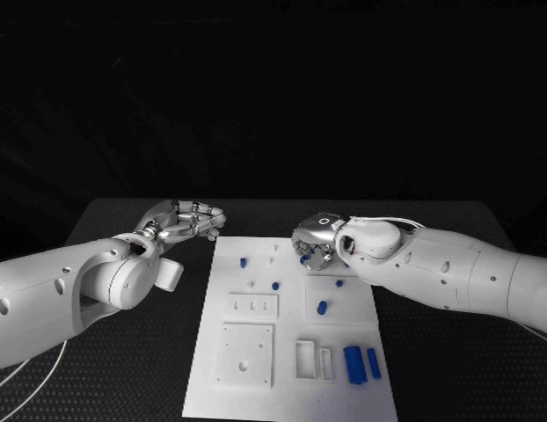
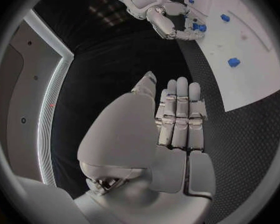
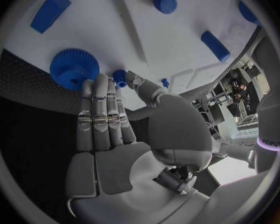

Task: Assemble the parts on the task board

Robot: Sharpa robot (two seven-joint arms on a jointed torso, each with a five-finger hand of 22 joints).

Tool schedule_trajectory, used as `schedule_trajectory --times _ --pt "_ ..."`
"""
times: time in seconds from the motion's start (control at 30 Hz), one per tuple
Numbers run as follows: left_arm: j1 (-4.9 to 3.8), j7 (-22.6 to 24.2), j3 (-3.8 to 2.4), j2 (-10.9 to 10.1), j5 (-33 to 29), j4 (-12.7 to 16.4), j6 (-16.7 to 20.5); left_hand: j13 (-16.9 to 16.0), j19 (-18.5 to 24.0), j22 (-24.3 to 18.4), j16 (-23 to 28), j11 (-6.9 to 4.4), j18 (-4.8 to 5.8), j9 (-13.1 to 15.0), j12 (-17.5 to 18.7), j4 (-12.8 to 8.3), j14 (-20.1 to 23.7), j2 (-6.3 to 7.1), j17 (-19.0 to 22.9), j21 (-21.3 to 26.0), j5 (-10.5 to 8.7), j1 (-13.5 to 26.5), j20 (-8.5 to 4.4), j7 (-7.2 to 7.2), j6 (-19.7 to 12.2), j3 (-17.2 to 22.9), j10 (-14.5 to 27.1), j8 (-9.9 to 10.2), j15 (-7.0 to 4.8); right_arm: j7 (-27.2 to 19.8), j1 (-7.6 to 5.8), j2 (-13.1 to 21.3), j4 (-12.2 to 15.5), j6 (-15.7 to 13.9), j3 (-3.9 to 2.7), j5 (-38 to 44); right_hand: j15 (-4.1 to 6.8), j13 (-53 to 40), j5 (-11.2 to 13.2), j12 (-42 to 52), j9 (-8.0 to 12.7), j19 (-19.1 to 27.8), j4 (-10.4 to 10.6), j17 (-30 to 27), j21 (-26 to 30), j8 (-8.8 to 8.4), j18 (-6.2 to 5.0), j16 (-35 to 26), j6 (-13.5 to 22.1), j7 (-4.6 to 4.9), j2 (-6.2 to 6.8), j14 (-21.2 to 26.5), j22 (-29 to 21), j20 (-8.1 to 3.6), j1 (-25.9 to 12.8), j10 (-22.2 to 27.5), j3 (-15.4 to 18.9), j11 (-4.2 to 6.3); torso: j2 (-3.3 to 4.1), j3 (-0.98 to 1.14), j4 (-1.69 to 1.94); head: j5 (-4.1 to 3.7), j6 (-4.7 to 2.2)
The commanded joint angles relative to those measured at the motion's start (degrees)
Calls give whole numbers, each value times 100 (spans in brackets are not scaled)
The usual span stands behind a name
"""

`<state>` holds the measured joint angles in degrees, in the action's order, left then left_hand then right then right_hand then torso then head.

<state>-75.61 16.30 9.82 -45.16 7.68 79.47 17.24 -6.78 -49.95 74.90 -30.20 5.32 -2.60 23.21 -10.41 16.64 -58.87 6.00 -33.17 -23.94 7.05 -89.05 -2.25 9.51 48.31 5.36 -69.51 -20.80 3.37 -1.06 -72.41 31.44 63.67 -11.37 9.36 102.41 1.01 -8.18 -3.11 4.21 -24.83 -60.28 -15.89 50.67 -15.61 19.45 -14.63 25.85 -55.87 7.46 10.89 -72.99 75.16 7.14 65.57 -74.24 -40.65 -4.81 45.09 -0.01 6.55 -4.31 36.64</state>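
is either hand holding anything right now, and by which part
The left hand holds nothing; its fingers are partly curled, off the task board. The right hand reaches a small blue peg beside the blue gear; whether it grips it cannot be told.

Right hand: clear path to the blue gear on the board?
Probably yes. The right hand hangs just above the blue gear, fingers bent around a small blue peg, and nothing lies between hand and gear.
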Motion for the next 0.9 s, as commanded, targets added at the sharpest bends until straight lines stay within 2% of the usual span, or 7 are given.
schedule_trajectory --times 0.03,0.3,0.43,0.9 --pt "-10 6 -6 2 -26 9 -116 9 46 128 5 28 -100 -9 31 2 -15 11 -7 -38 16 58 -12 28 -11 -33 -16 41 3 81 96 13 -33 292 75 93 -21 2 5 -20 5 30 -18 11 36 -8 -37 14 -12 21 72 9 83 15 -60 1 22 -25 2 -9 -4 7 9" --pt "-10 -16 -5 -6 -26 6 -124 13 55 126 12 34 -100 -17 47 5 -10 7 -14 -46 5 102 -9 36 -23 -35 -9 53 6 116 97 36 -25 168 80 96 -73 41 -49 -59 44 130 -34 38 51 -90 -37 -48 99 65 233 103 104 47 -126 196 80 -91 5 -11 -9 11 8" --pt "-10 -20 -5 -7 -26 4 -130 14 56 125 12 35 -100 -18 49 6 -9 4 -15 -47 5 108 -8 36 -24 -34 -9 54 6 121 97 46 -11 88 80 96 -86 57 -56 -59 53 147 -34 43 50 -104 -37 -60 119 71 273 113 105 52 -121 257 81 -108 7 -11 -7 9 2" --pt "-10 -46 -5 -27 -26 8 -137 15 61 125 15 37 -101 -21 56 3 -8 2 -19 -52 5 123 -8 38 -27 -30 -8 57 6 195 95 105 88 -28 79 145 -85 62 -52 -40 59 125 -8 56 25 -109 -37 -59 117 74 330 84 107 48 -106 272 46 -109 17 -17 -6 4 -24"
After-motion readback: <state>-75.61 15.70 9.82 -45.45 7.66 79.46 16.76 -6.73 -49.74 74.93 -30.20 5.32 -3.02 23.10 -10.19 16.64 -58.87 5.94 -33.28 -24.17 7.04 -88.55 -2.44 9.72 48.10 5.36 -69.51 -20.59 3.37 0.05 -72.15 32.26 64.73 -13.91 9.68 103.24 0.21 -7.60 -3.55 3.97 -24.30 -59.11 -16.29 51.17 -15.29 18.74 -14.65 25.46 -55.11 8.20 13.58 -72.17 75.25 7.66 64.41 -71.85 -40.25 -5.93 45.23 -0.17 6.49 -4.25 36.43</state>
